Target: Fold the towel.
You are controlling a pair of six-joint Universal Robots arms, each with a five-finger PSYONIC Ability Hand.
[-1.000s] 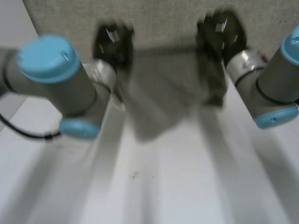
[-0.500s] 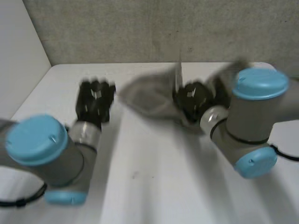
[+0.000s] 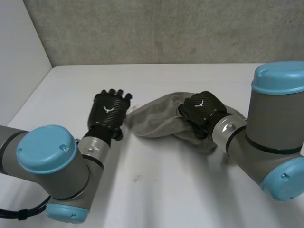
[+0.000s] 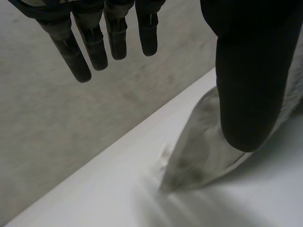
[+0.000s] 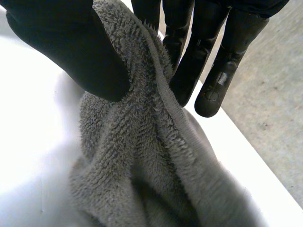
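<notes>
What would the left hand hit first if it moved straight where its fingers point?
Probably only the grey back wall: the left hand points over bare white table; the grey fluffy towel lies beside its thumb.

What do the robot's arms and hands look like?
The left arm and right arm are fat grey tubes with round light-blue caps on the joints and a shiny silver ring at each wrist. The left hand and right hand are black with a woven pattern, a small white mark on the back, and thick fingers.
</notes>
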